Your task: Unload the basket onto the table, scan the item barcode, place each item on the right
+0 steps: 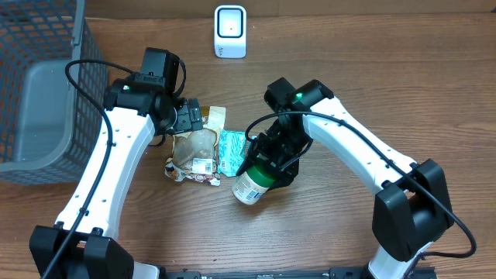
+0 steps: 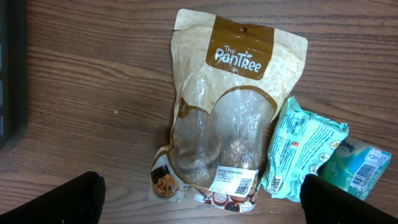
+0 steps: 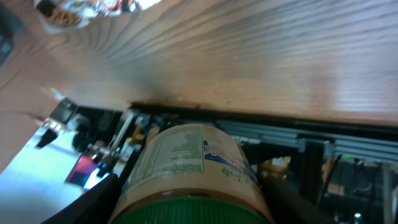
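My right gripper point(image 1: 273, 160) is shut on a cream-labelled jar point(image 1: 251, 186) with a green lid point(image 1: 265, 172), holding it tilted above the table, base toward the front edge. In the right wrist view the jar point(image 3: 186, 158) fills the gap between the dark fingers point(image 3: 93, 202) and shows a nutrition panel; no barcode shows there. The white scanner point(image 1: 230, 31) stands at the back centre. My left gripper point(image 1: 186, 118) hangs open over a tan PanTree pouch point(image 2: 230, 106), its fingertips point(image 2: 68, 199) wide apart with nothing between them.
The pouch point(image 1: 194, 151) lies flat with a white barcode sticker point(image 2: 235, 179) near its bottom. A teal packet point(image 1: 231, 151) lies beside it on the right. A grey plastic basket point(image 1: 46, 46) with slotted sides occupies the left rear corner.
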